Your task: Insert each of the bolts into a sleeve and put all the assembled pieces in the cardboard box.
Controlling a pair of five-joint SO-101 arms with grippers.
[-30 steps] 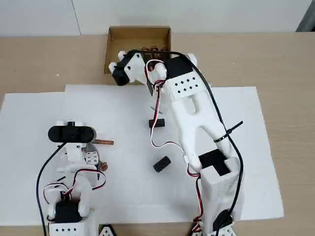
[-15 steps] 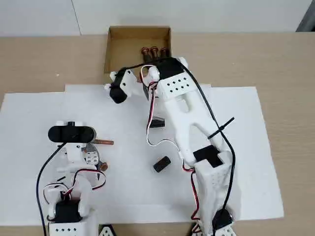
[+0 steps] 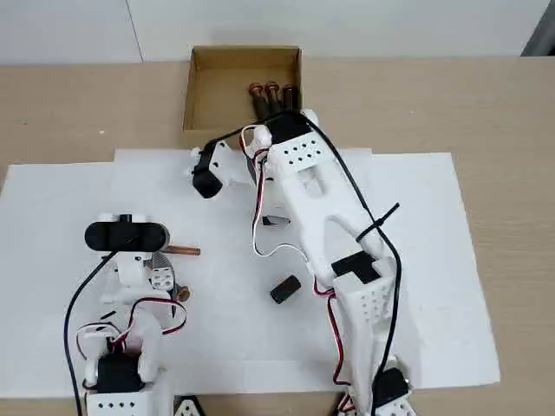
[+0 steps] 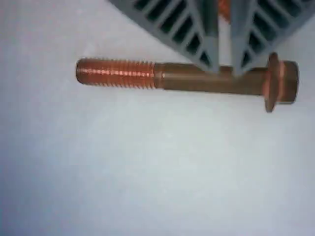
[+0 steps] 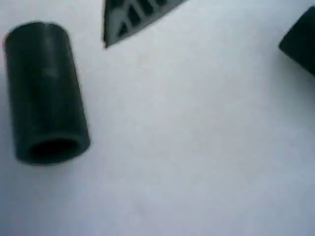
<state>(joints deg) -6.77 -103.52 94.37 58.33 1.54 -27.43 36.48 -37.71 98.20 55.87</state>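
The cardboard box (image 3: 208, 87) stands at the table's far edge with three assembled bolt-and-sleeve pieces (image 3: 272, 94) in its right corner. My right gripper (image 3: 257, 163) hangs just in front of the box over the paper. One of its fingers (image 5: 133, 17) shows, nothing is held, and it looks open. A black sleeve (image 5: 47, 91) lies loose below it. In the high view one sleeve (image 3: 276, 220) is half hidden under the arm and another (image 3: 285, 289) lies free. My left gripper (image 3: 165, 262) (image 4: 224, 59) rests, fingertips nearly together, over a copper bolt (image 3: 184, 251) (image 4: 187, 78) lying flat on the paper.
A white paper sheet (image 3: 434, 217) covers the wooden table (image 3: 503, 113). A second copper bolt (image 3: 180, 294) lies beside the left arm. Another sleeve's edge (image 5: 300, 39) shows in the right wrist view. The right arm's long white body crosses the paper's middle.
The right arm has drawn back from the box towards the paper, uncovering the assembled pieces inside. The left arm and its bolt have stayed put.
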